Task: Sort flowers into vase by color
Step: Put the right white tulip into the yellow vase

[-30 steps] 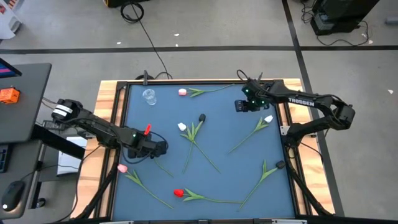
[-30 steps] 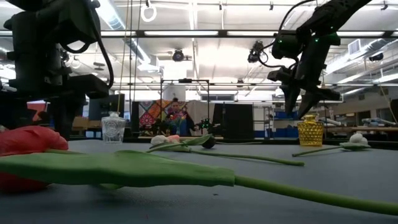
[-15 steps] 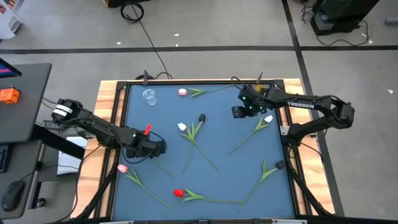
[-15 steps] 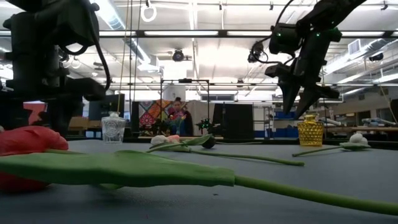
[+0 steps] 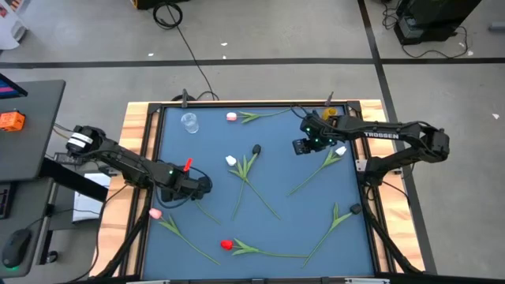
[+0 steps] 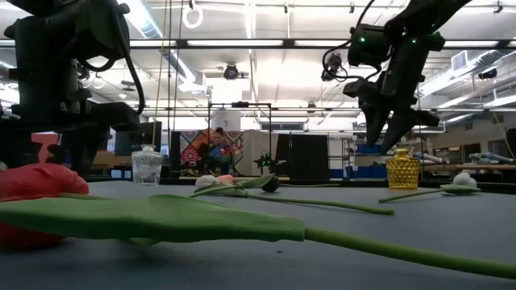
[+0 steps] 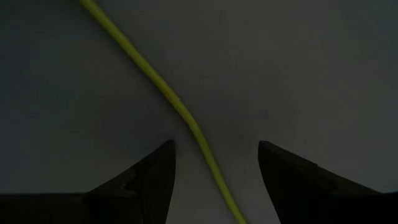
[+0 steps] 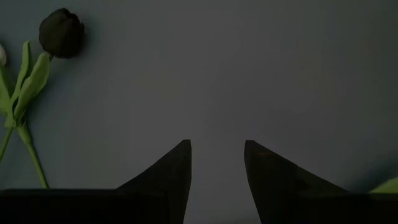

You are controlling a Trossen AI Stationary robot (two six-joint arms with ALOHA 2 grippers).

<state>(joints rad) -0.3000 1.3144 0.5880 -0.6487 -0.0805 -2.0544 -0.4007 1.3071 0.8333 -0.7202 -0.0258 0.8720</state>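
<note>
Left gripper [image 5: 207, 186] sits low over the blue table [image 5: 197, 154] on its left side, jaws wide, a thin green stem [image 7: 158, 88] running between the fingers [image 7: 149, 180] but not clamped. Right gripper [image 5: 298, 146] hangs above the far right part of the table, jaws apart, holding nothing; black tulip [image 8: 61, 32] lies ahead of it. Flowers are scattered flat on the table: red tulip [image 5: 226, 244] near the front edge, pink tulip [image 5: 155, 213] at the left edge, white tulip [image 5: 230, 160] mid-table touching the black one's stem. Clear glass vase [image 5: 189, 122] stands far left, yellow vase [image 6: 402, 169] far right.
</note>
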